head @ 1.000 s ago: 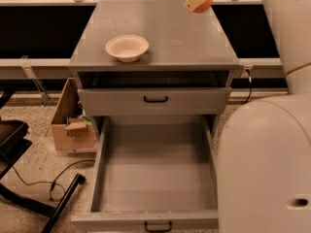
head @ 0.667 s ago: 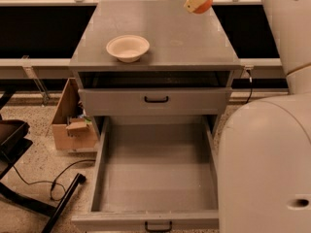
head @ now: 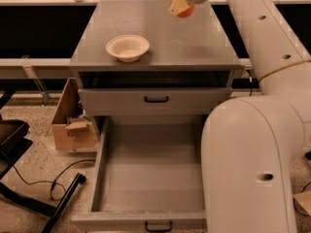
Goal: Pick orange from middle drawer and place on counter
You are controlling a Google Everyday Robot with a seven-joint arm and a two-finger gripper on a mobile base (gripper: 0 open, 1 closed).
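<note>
My gripper [head: 181, 7] hangs over the far right part of the counter [head: 160, 42], a little above its surface. It is shut on the orange [head: 185, 12], whose orange underside shows below the pale fingers [head: 178, 5]. The middle drawer [head: 150, 174] is pulled fully out at the bottom of the grey cabinet, and its tray holds nothing. Its small black handle [head: 158, 225] shows at the front edge.
A shallow cream bowl [head: 128, 47] sits on the counter's left half. A shut drawer with a black handle [head: 156, 99] is below the counter. My white arm [head: 252, 144] fills the right side. A cardboard box [head: 73, 125], black stand legs [head: 34, 198] and a cable lie on the floor at left.
The gripper with the orange has moved slightly left and down toward the counter. Nothing else has moved.
</note>
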